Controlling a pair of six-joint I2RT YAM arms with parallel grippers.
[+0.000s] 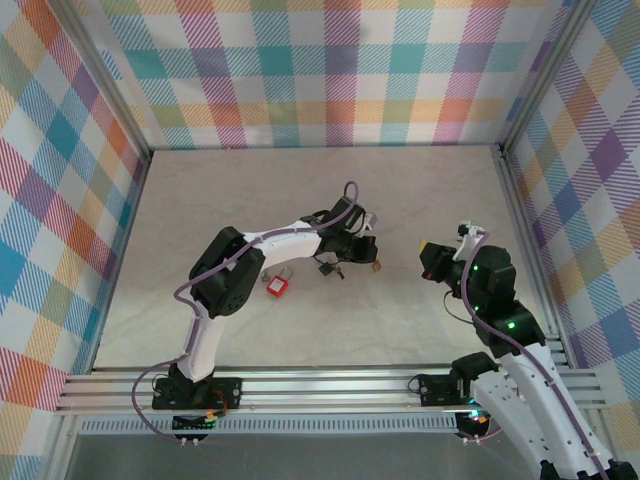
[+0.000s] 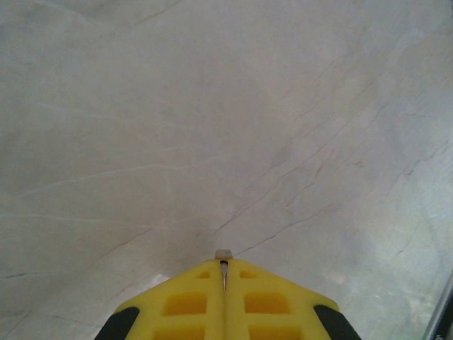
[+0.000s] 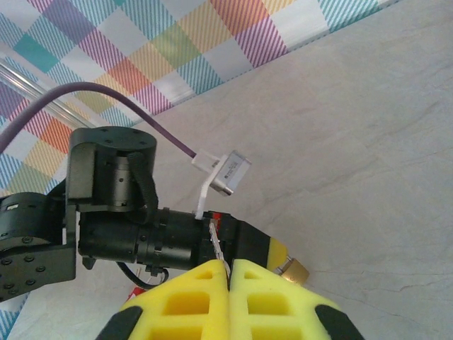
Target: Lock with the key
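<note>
Looks down on a pale, faintly veined surface (image 1: 200, 200) walled on three sides by plaid cloth (image 1: 330, 70).

Reaches out from the near edge with the left arm (image 1: 215, 285), bent toward the middle of the surface and ending in the left gripper (image 1: 368, 256). Presses that gripper's yellow fingers (image 2: 191, 301) flat together in the wrist view, with only a thin line of metal in the seam and a small tan tip poking out in front. Shows, from above and from the right wrist, a brass padlock (image 1: 378, 266) at the very end of those fingers, apparently clamped there by a thin part. Cannot tell whether the padlock touches the surface.

Leaves a red padlock (image 1: 277, 285) lying flat on the surface, left of the middle and just beside the left arm, apart from both grippers. Leaves something dark and small (image 1: 325, 268) on the surface beside the left gripper; too small to make out.

Finds the right gripper (image 1: 426, 258) right of the middle, facing the left gripper across a short gap. Closes its yellow fingers (image 3: 191, 297) against each other on a slim silver blade, seemingly the key (image 3: 216, 244), which sticks out from the seam toward the left gripper and the brass padlock beside it.
</note>
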